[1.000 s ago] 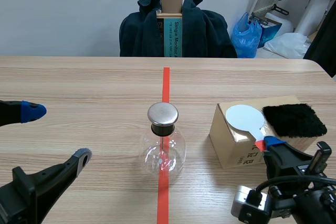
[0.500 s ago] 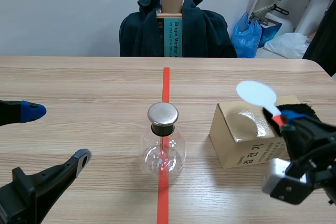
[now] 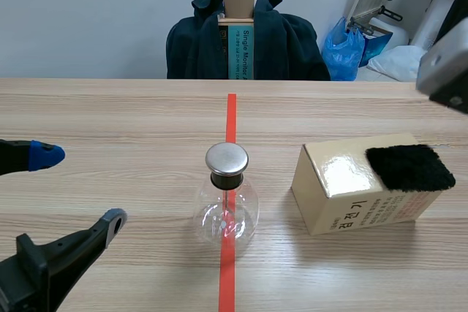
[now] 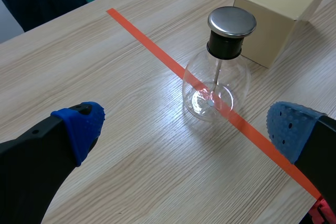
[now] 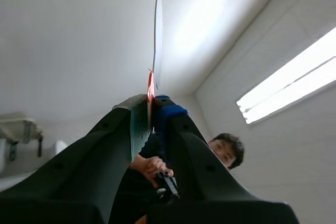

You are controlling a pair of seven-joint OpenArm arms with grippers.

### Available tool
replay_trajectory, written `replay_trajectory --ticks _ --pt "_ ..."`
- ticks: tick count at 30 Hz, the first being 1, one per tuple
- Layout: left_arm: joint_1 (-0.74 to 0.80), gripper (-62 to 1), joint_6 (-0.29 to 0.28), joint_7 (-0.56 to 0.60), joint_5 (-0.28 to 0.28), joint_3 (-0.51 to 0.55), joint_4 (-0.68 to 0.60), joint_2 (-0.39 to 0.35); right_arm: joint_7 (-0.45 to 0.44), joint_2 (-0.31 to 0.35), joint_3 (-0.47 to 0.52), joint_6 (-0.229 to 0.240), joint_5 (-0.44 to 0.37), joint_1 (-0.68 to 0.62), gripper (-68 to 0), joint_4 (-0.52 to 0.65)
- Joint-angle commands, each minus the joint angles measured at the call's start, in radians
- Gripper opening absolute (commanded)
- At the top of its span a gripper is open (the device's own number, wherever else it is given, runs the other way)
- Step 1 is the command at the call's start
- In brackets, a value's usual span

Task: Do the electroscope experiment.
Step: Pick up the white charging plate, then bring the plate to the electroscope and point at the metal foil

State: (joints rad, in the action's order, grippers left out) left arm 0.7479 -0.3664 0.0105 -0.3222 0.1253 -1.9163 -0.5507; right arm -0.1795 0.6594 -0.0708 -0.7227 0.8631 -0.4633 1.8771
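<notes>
**Flask and paddle**

Scene view: electroscope flask [image 3: 227,206] on the tape line of the wooden surface [image 3: 110,115], fur-topped cardboard box [image 3: 344,202] beside, dark jacket [image 3: 285,45] behind.
Left wrist view: left end effector [image 4: 186,132] spread.
Right wrist view: right end effector [image 5: 152,111] pinches white paddle [image 5: 156,40], near ceiling lamp [image 5: 294,85].

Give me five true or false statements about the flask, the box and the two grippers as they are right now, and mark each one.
1. The glass flask stands on the red tape line. True.
2. The black fuzzy pad lies on the table beside the box. False: it lies on top of the cardboard box.
3. The left gripper is shut on the flask. False: its fingers are open, and the flask stands ahead of them, untouched.
4. The right gripper is shut on a thin white paddle. True.
5. The flask's mouth is uncovered. False: a metal cap sits on it.
</notes>
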Motion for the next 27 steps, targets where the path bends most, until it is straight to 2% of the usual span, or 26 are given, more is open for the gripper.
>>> replay_trajectory --ticks 1,8,13,15,18,20,23,27 --pt "-0.003 1.4 0.006 0.014 -0.018 -0.008 -0.009 -0.027 0.005 0.005 0.011 -0.06 -0.005 0.012 -66.9 0.023" --pt "-0.003 1.4 0.006 0.019 -0.043 -0.013 0.014 -0.097 0.005 0.005 0.029 -0.06 -0.008 0.012 -66.9 0.097" --pt "-0.003 1.4 0.006 0.054 -0.064 -0.029 0.055 -0.177 -0.012 0.005 0.033 -0.06 -0.033 0.012 -66.9 0.139" --pt "-0.004 -11.9 0.005 0.084 -0.064 -0.049 0.077 -0.209 -0.016 0.005 0.032 -0.06 -0.042 0.012 -66.9 0.156" --pt "-0.033 -27.8 -0.003 0.105 -0.072 -0.088 0.111 -0.241 -0.06 0.005 0.03 -0.06 -0.049 0.011 -66.9 0.164" --pt "-0.074 -34.7 -0.008 0.106 -0.079 -0.129 0.14 -0.251 -0.093 0.005 0.018 -0.06 -0.048 0.011 -66.9 0.164" --pt "-0.164 -41.9 -0.016 0.106 -0.079 -0.204 0.196 -0.25 -0.114 0.005 -0.017 -0.06 -0.042 0.011 -66.9 0.164" --pt "-0.297 -56.0 -0.022 0.138 -0.079 -0.323 0.28 -0.239 -0.123 -0.001 -0.095 -0.005 -0.012 0.011 -66.9 0.163"
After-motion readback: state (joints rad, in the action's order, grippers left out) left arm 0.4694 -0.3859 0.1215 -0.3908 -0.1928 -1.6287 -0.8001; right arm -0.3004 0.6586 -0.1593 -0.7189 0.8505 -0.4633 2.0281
